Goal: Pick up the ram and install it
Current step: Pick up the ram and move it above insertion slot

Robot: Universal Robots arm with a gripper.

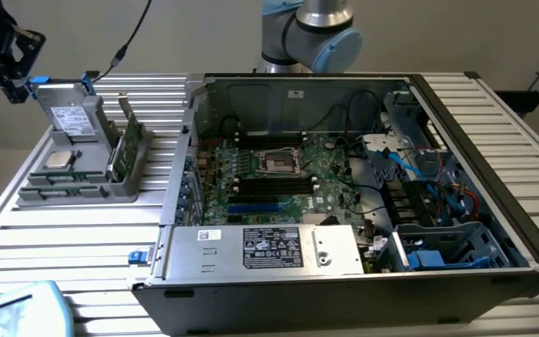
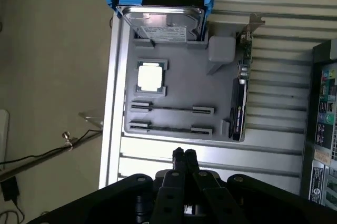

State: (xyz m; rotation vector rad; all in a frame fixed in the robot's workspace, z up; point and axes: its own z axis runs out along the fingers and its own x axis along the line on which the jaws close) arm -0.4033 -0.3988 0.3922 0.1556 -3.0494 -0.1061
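We see the gripper with its two black fingers pressed together tip to tip, with nothing held between them. It touches none of the parts laid out on the slatted table.

Just beyond the fingertips lies the grey tray. The ram stands on edge in the tray's nearest slot. It shows as a thin dark-green line between two grey end clips, crosswise to the fingers and apart from them. A second stick stands parallel in the next slot, just behind it.

Farther along sit the square silver processor and then the hard drive in its blue carrier at the tray's far end. An expansion card stands on edge along one side of the tray.

In the exterior view the gripper is at the tray's eleven o'clock, and the ram lies toward five o'clock from the jaws. At the tray's three o'clock the open computer case rests on the table, with the green motherboard lying flat inside it.
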